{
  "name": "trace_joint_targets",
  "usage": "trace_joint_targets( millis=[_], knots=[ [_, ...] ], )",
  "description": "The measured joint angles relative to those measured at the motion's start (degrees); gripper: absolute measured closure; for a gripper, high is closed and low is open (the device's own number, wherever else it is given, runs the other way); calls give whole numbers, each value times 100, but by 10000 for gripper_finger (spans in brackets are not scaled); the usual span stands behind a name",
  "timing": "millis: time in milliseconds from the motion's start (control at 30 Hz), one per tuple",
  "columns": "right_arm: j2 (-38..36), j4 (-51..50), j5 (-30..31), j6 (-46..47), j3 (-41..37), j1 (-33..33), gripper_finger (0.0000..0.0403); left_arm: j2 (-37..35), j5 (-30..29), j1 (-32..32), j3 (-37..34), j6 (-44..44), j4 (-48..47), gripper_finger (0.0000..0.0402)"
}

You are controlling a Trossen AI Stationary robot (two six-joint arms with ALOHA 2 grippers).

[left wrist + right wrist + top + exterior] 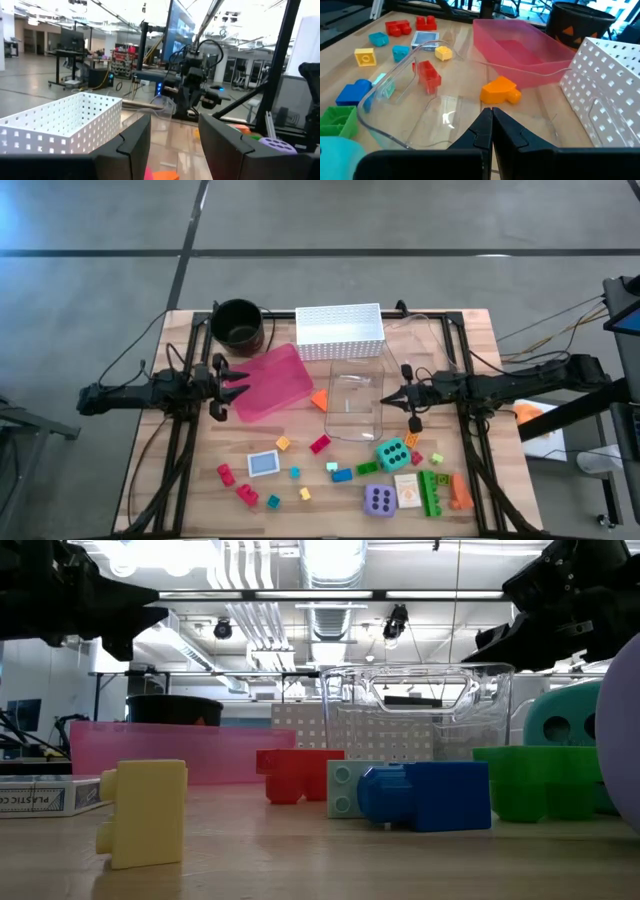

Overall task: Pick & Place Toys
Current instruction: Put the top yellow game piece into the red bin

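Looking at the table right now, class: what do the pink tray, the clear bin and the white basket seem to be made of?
Pink tray: likely translucent plastic with a frosted finish, since light glows through its walls.
Clear bin: glossy transparent plastic, probably; the wood and a red brick show through it.
White basket: matte, evenly perforated; whether plastic or painted metal is unclear.
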Motion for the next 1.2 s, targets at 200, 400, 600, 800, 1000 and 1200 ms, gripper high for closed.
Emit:
trace_joint_targets(
  millis=[200,400,600,800,1000,1200],
  knots=[
    [186,-4,34,16,0,0,394,0,-2,0,0,-189,150,230],
    [297,112,32,37,0,0,394,156,434,0,24,-279,465,230],
    [303,90,31,168,0,0,394,1089,574,-11,466,-229,435,231],
    [314,89,206,35,86,2,394,2605,616,-120,1284,-79,114,231],
    [310,51,206,38,71,2,394,4195,624,-355,2323,-111,-1010,232],
    [310,0,206,39,63,2,394,5593,918,-861,3083,242,-1228,232]
  ],
)
